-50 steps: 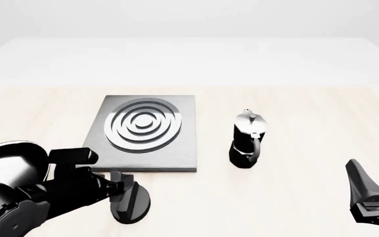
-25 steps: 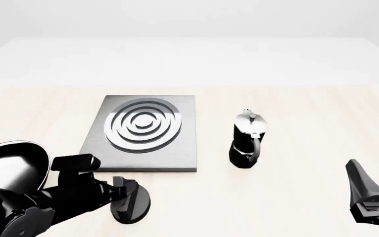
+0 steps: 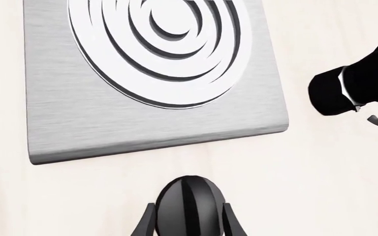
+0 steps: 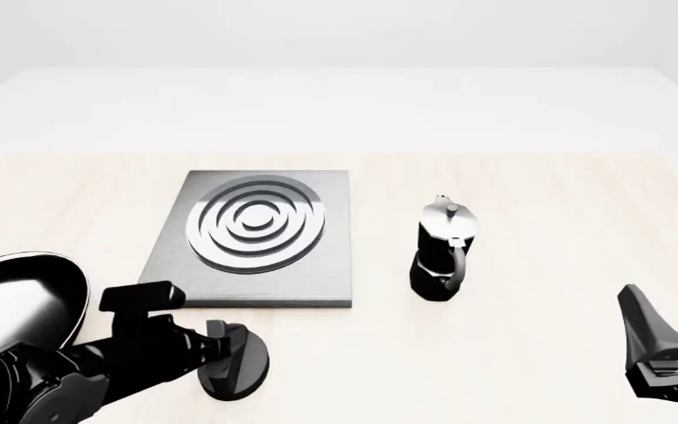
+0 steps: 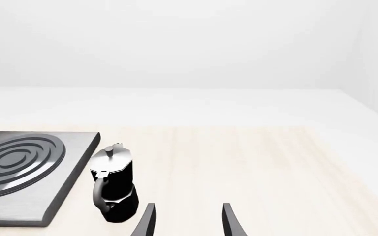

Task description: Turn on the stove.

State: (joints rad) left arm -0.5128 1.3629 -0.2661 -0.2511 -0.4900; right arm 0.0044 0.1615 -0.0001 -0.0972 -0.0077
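Note:
The stove is a flat brushed-grey plate (image 4: 257,265) with silver burner rings (image 4: 259,223); it also shows in the left wrist view (image 3: 156,118). Its black round ridged knob (image 4: 240,380) stands on the table just in front of the plate's near edge. My left gripper (image 4: 229,352) is shut on the knob, and in the left wrist view (image 3: 189,225) one finger (image 3: 147,223) lies on each side of the knob (image 3: 189,199). My right gripper (image 4: 674,334) is open and empty at the near right, with the gap between its fingers showing in the right wrist view (image 5: 187,221).
A black-and-silver moka pot (image 4: 443,252) stands right of the plate, seen also in the right wrist view (image 5: 113,189) and the left wrist view (image 3: 353,88). A glossy black frying pan (image 4: 15,305) sits at the near left, beside my left arm.
My left arm's wrist has dropped and rolled a little while the gripper stays on the knob. The right arm has not moved.

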